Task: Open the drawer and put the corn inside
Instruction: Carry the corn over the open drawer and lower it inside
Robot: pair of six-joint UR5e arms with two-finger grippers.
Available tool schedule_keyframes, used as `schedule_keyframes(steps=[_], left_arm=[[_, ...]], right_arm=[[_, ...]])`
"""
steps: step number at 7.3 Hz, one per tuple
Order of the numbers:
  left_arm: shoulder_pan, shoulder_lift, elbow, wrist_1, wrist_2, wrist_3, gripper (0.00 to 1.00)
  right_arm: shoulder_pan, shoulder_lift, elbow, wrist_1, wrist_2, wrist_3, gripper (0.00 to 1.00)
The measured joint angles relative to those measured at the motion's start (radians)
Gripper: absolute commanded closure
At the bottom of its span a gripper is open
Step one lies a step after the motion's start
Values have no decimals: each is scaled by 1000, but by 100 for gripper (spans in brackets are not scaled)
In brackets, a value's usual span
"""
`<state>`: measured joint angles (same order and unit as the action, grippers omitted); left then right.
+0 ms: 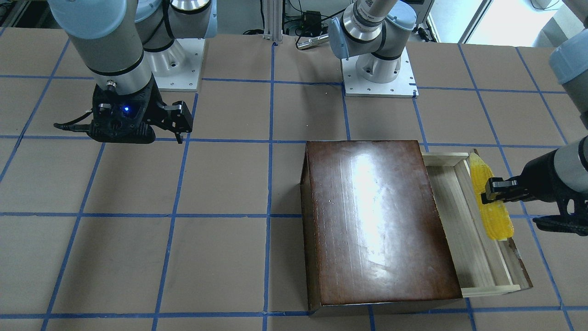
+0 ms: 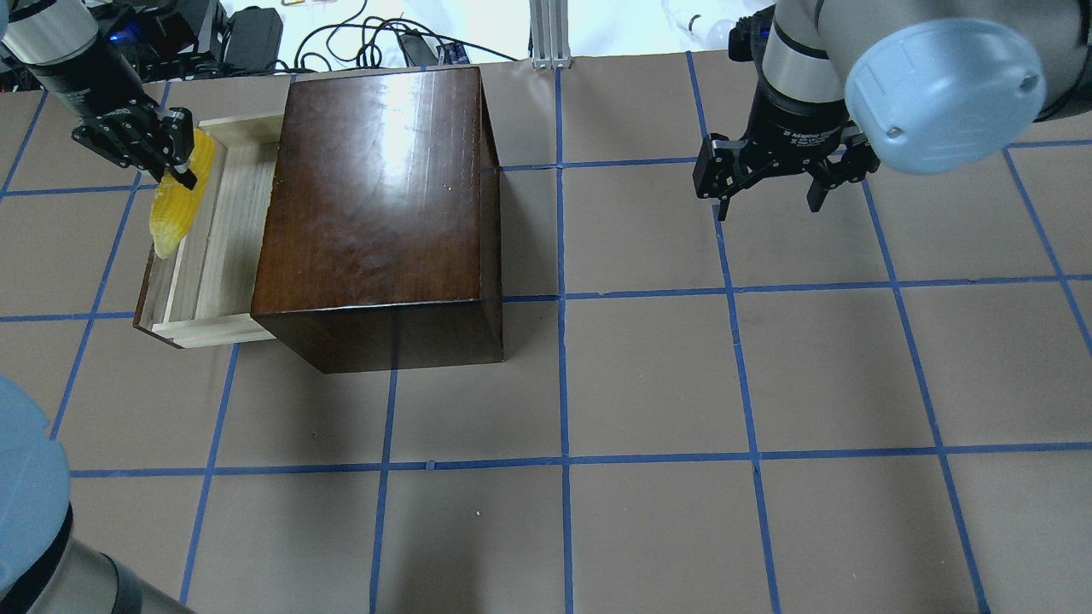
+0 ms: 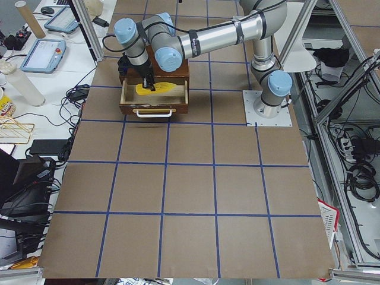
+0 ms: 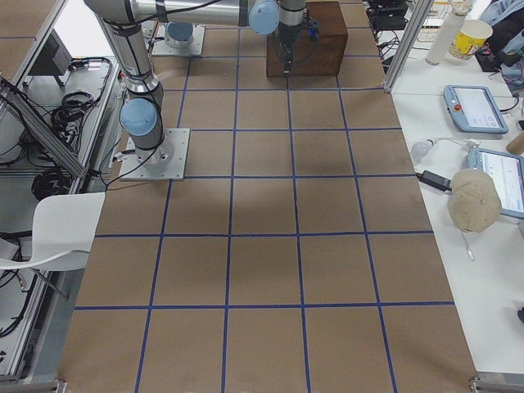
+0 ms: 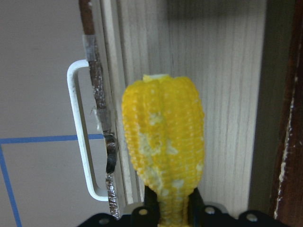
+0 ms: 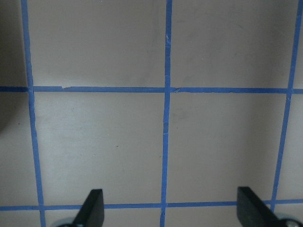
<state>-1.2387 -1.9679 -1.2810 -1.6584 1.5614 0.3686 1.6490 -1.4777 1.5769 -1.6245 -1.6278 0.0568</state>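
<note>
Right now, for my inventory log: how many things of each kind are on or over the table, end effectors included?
corn: 1
drawer: 1
wooden box: 1
end effectors: 2 (left end effector holding the corn, right end effector empty)
Total: 5

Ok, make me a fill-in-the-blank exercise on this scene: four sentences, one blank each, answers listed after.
1. The left gripper is shut on the corn, whose colour is ____.
2. The drawer is pulled ____ of the dark box.
3. The right gripper is open and holds ____.
4. The drawer's handle is coloured ____.

Missing words: yellow; out; nothing; white.
</note>
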Motion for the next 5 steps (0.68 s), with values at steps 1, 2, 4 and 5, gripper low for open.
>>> schedule_keyframes(steps=[1, 2, 4, 5], left_arm=[[-1, -12, -7, 12, -14, 4, 97], [-2, -24, -16, 33, -37, 6, 93], [-2, -43, -26, 59, -55, 8, 88], [-2, -52, -28, 65, -58, 8, 41]], right_arm=[[0, 0, 0, 0, -1, 0, 0], [0, 0, 0, 0, -1, 0, 0], [0, -1, 0, 0, -2, 0, 0], [0, -1, 0, 0, -3, 0, 0]])
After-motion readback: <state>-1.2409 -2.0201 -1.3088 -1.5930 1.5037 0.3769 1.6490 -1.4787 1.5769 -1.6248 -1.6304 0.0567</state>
